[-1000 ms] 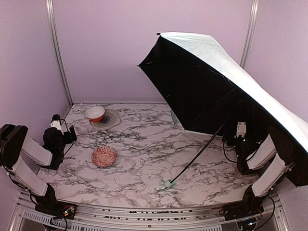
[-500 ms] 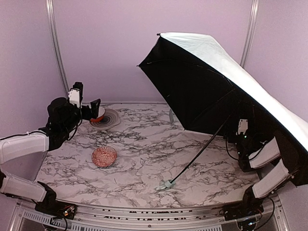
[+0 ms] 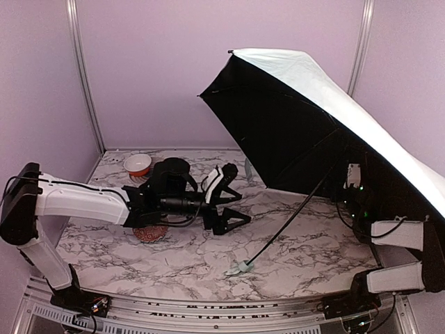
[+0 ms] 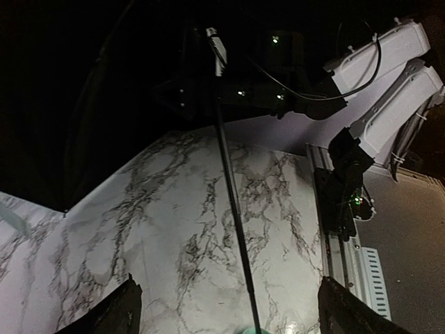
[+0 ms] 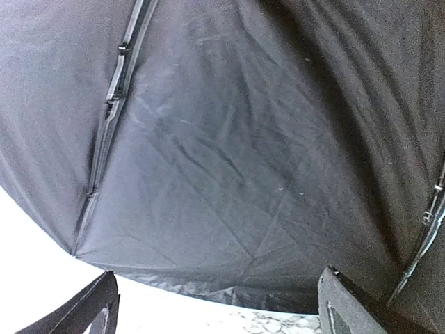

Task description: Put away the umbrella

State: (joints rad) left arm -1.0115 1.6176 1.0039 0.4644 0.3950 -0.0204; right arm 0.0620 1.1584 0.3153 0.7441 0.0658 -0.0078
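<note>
A: Where is the umbrella?

B: Fully open, filling the upper right of the top view. The canopy is tilted, and its right edge runs down past the right arm. The small handle rests on the worktop at lower centre, and the thin shaft slants up from it into the canopy.

A: And the grippers?

B: The left gripper is spread wide in mid-frame, just left of the shaft and not touching it. In its wrist view the shaft runs up the middle of the gap. The right gripper is also spread wide and holds nothing. It faces the black lining at close range.

A: What worries you?

B: The umbrella seems propped only on its handle and the canopy edge. I judge that a sideways nudge to the shaft before the jaws close would swing or roll the whole thing, and the canopy could sweep across the right arm.

A: Anything else?

B: The shaft is thin, so an off-centre close may let it slip out. The right gripper is so near the fabric that it could snag a rib or pinch the lining instead of the frame. The left arm also lies over the red patterned bowl at lower left. I cannot tell whether they touch, but a low pull-back might drag the bowl.
</note>
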